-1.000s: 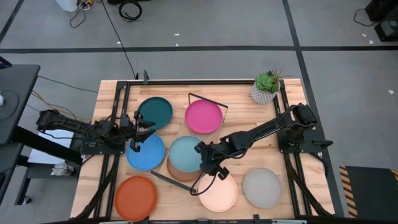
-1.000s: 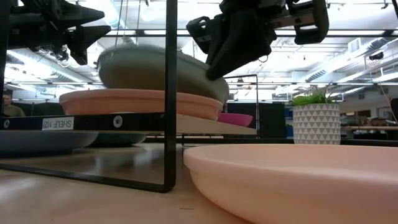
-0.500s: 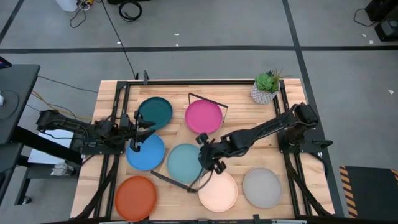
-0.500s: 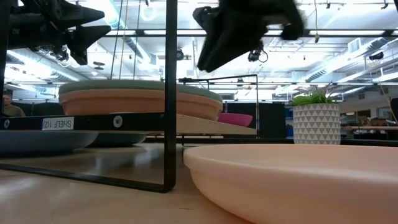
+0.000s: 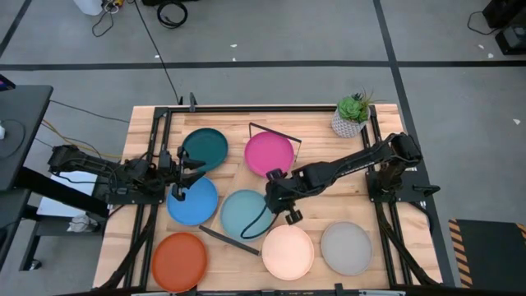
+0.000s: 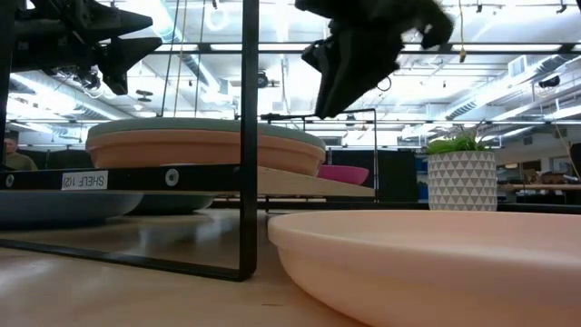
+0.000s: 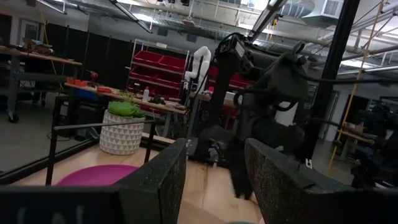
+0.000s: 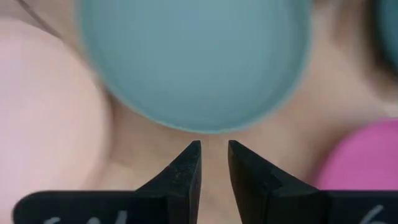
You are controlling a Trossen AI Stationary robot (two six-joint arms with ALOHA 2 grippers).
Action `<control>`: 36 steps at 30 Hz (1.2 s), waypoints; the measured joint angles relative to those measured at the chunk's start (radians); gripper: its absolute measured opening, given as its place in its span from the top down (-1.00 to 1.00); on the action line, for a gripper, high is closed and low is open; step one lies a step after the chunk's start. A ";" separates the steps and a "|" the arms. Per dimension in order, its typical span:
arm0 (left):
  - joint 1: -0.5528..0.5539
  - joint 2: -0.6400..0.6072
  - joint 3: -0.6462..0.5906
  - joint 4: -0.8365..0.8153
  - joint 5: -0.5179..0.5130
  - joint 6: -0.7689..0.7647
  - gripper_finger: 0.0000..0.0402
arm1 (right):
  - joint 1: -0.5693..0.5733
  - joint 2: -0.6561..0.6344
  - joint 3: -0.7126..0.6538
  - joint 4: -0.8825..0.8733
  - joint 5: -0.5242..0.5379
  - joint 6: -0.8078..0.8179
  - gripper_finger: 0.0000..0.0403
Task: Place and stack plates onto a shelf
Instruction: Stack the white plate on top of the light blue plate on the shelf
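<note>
1. The bench (image 5: 329, 205) is a light wooden slatted top, standing on a grey floor (image 5: 271, 82).
2. Dark tape lines (image 5: 246, 63) cross the floor beyond the bench's far edge.
3. A black cable (image 5: 156, 49) runs over the floor from the bench's far left corner to a black coil (image 5: 172, 12).
4. A potted green plant (image 5: 352, 115) in a white patterned pot stands on the bench's far right corner.
5. A dark desk (image 5: 16, 123) sits left of the bench.
6. Behind the bench, the room has an open ceiling with pipes and long strip lights (image 6: 508, 56).
7. Shelving with red bins (image 7: 158, 74) stands far behind the plant.
</note>
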 joint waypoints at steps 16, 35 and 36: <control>0.000 0.000 0.000 0.001 0.000 -0.001 0.14 | 0.052 0.013 -0.127 0.000 -0.250 0.369 0.10; 0.001 0.000 0.000 -0.002 0.000 0.000 0.14 | 0.085 0.131 -0.164 0.053 -0.278 0.253 0.23; 0.001 0.000 0.000 -0.003 0.000 0.000 0.14 | 0.084 0.131 -0.164 0.050 -0.275 0.245 0.27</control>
